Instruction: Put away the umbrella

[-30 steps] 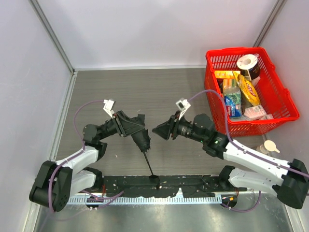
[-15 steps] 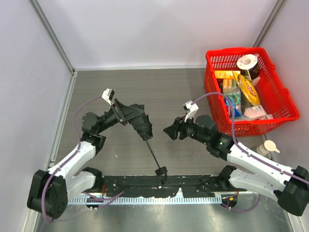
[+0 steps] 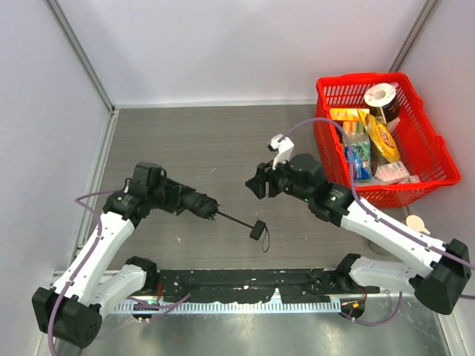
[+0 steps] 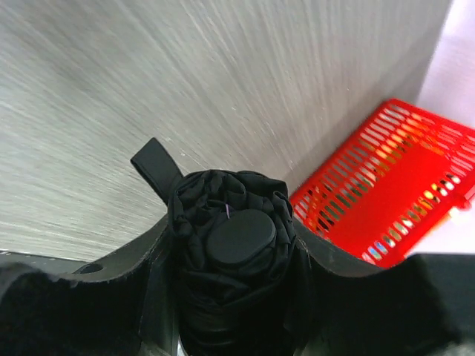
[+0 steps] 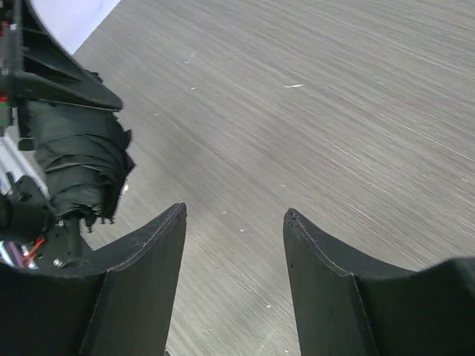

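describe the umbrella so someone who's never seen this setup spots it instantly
On the grey table, look left of the red basket to the left arm's fingers. They clasp the umbrella, a black bundled canopy. Nothing else there has its thin shaft ending in a small handle with a strap.

No lettering can be read anywhere. The packets [image 3: 358,152] in the red basket [image 3: 415,190] carry printed labels, but they are too small and blurred to make out

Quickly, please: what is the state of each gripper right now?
Left gripper: closed on the umbrella.
Right gripper: open, holding nothing.
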Available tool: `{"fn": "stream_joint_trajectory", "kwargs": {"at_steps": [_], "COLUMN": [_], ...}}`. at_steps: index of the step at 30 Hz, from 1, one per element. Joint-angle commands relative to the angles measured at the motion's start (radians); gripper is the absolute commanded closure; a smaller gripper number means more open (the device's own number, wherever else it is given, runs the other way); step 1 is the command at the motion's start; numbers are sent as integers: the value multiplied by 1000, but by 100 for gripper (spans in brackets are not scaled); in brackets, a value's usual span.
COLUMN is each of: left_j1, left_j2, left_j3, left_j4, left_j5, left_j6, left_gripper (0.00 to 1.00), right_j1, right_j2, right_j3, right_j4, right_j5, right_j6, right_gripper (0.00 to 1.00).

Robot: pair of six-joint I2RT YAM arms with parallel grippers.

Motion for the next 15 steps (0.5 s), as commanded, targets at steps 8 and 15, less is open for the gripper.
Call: {"fn": "stream_joint_trajectory", "kwargs": {"at_steps": [8, 15], "left_j1": [2, 2], "left_j2": [63, 118], "left_j3": [51, 77], "left_j4": [-165, -155], "left_j5": [-68, -39], "left_j6": [-19, 1], "left_gripper": [100, 100], "right_j1": [220, 358], "right_j2": [183, 321], "right_j3": [184, 275], "right_j4": [64, 59], "right_j5": [-125, -63], "right_j6": [-7, -108], "right_gripper": [40, 37]}}
